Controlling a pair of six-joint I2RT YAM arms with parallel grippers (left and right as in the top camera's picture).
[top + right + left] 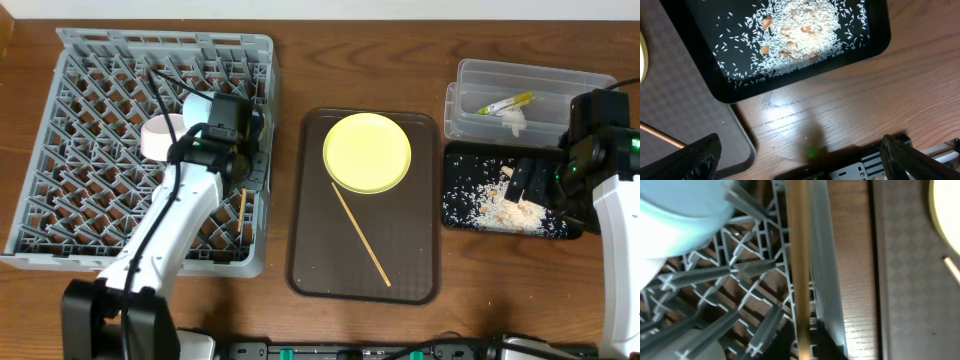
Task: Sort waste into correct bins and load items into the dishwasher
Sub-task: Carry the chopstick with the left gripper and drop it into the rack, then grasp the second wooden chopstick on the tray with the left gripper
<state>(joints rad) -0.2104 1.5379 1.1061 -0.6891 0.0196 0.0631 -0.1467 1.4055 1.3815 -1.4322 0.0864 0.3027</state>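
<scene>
The grey dish rack stands at the left. My left gripper is over its right edge, shut on a wooden chopstick that hangs down inside the rack wall. A white cup and a light-blue bowl sit in the rack. The yellow plate and a second chopstick lie on the brown tray. The clear tub holds the wrapper and the tissue. Rice crumbs lie in the black tray. My right gripper is open and empty above that tray's near side. I see no white bowl.
The brown serving tray lies between the rack and the bins; its corner shows in the right wrist view. The right arm's base stands at the table's front edge.
</scene>
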